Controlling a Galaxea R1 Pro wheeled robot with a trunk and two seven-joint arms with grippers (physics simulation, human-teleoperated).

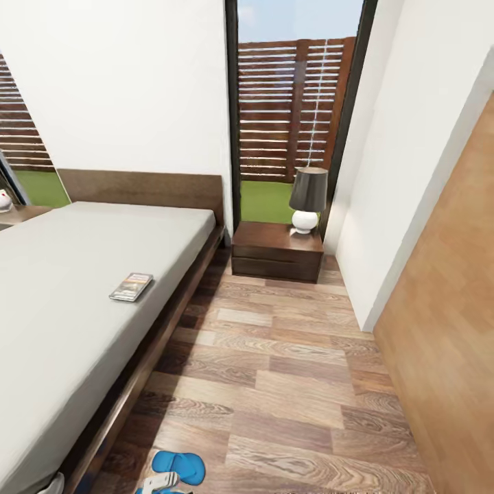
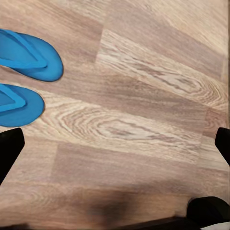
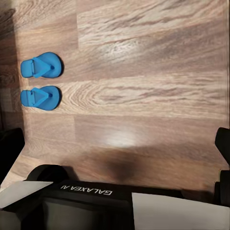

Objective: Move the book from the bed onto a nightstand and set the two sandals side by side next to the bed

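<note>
Both claws hang open and empty over the plank floor [image 2: 143,120], fingertips [image 2: 9,146] spread wide; the two sandals [image 3: 40,81], bright blue flip-flops, lie side by side beside the bed [image 1: 62,288]; the book [image 1: 131,287], thin, pale grey with small reddish lettering, rests flat near the mattress edge; best approach squarely, then carry it to the nightstand [image 1: 264,241], clear of the lamp [image 1: 307,199].

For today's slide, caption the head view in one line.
Book lying on the bed; lamp-topped nightstand by the window, blue sandal on the floor.
</note>
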